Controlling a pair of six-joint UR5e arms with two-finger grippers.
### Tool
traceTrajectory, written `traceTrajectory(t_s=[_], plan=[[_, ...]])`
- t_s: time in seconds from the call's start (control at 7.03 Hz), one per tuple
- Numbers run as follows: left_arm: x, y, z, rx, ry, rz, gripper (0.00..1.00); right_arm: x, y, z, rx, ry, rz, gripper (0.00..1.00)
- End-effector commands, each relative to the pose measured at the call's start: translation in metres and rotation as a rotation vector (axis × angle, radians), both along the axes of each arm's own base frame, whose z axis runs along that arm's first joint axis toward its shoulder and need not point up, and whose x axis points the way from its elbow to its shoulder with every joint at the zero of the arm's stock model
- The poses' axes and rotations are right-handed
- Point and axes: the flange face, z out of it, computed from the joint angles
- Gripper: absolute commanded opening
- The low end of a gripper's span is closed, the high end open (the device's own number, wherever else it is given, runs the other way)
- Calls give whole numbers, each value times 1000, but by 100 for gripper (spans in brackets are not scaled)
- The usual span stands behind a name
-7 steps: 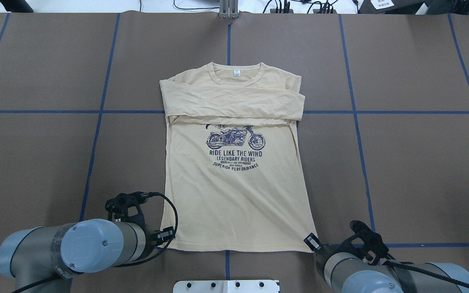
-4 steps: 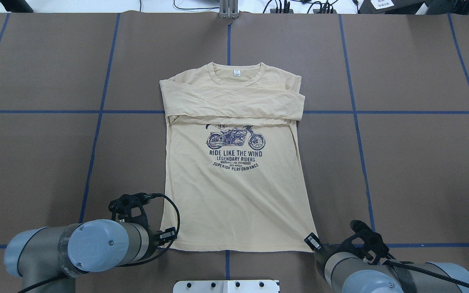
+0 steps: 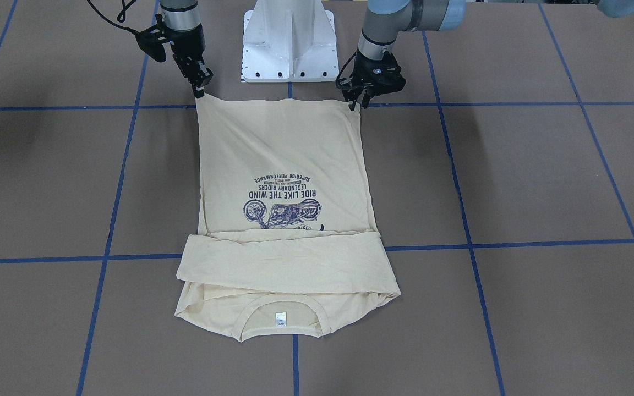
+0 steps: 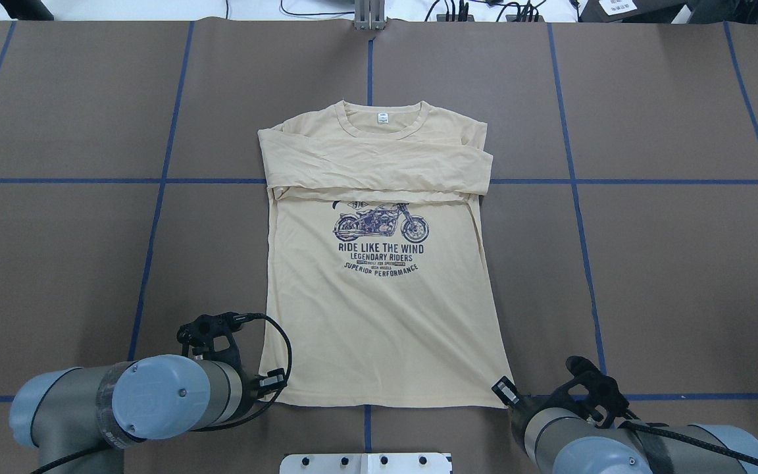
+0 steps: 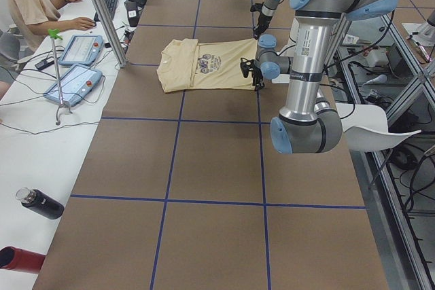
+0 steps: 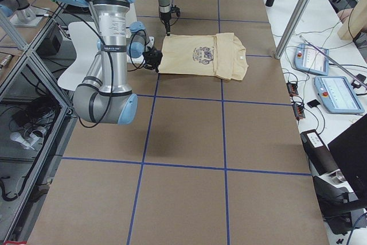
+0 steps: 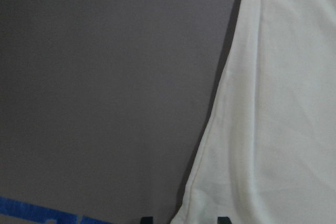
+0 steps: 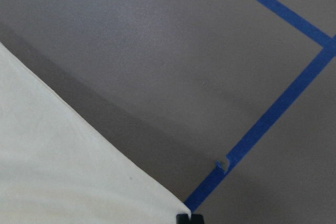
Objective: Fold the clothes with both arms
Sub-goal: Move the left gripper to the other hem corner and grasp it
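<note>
Change since a second ago: the left pincer [image 4: 155, 395] has closed slightly. The right arm [image 4: 583, 438] and the garment are unmoved.

Item: T-shirt [image 4: 379, 316], pale cream, long-sleeved, lying flat mid-surface [image 4: 682, 263].

Orientation, overhead view: the long axis runs 12 to 6 o'clock. The collar [image 4: 353, 126] is at 12, away from the robot, and the hem [image 4: 379, 400] at 6. The print [image 4: 381, 238] faces up. Both sleeves [image 4: 372, 168] are crossed in a band over the chest.

Handling, as judged: thin, light and limp, so it will sag and crease if lifted by one point. Best taken at the two hem corners together.

Left pincer [image 3: 356, 103]: at the hem's 7 o'clock corner, fingertips [image 7: 147, 219] apart and straddling the fabric edge, released.

Right pincer [image 3: 200, 88]: at the 5 o'clock corner, tips drawn together. I cannot tell whether cloth is caught between them.
</note>
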Motion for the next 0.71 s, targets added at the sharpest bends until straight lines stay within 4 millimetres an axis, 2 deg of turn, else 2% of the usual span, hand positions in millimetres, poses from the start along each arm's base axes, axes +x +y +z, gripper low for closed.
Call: traceTrajectory(t_s=[0.0, 0.14, 0.57], plan=[[3, 3, 1, -2, -3, 7, 19, 0, 0, 0, 0, -1, 0, 0], [4, 5, 2, -3, -5, 10, 0, 0, 0, 0, 0, 0, 0, 0], [-1, 7, -8, -18, 14, 43, 0, 0, 0, -2, -3, -6, -2, 0]])
